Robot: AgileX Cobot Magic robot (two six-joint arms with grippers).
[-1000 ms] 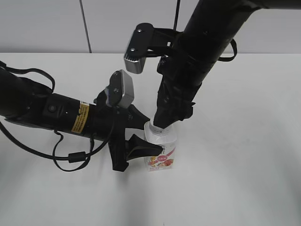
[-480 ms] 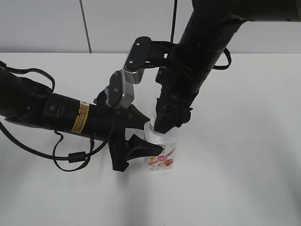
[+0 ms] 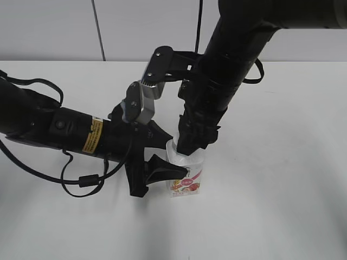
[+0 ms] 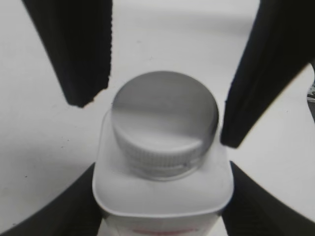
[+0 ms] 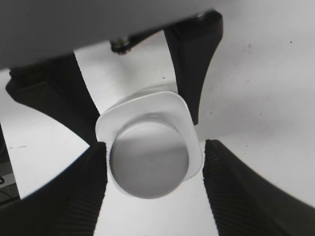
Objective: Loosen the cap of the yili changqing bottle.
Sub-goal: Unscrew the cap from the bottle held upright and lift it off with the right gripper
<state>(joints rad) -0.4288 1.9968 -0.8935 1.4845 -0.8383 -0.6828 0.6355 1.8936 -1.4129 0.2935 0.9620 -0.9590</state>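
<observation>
White plastic is what you are working with: in the exterior view the yili changqing bottle [image 3: 187, 176] stands upright on the desk [image 3: 282, 179], with the left gripper [image 3: 162, 157] clamped on its body from the side and the right gripper [image 3: 190, 145] coming straight down onto its top. The cap is hidden under that gripper here.

From the left wrist view, the left gripper [image 4: 162, 206] hugs the bottle's shoulders at the bottom of the frame, so you have the body held. Above it the cap [image 4: 165, 123] sits between the right gripper's fingers [image 4: 78, 49], one just touching its right edge, the other a little clear on the left.

From the right wrist view, the right gripper [image 5: 152, 191] straddles the cap [image 5: 149, 160] with its jaws partly open and not yet pinching; I judge no grip is made. Centre the cap between the pads, close until both ribbed faces bite on the knurled rim, then turn. Keep the left hold firm so the bottle does not spin with it.
</observation>
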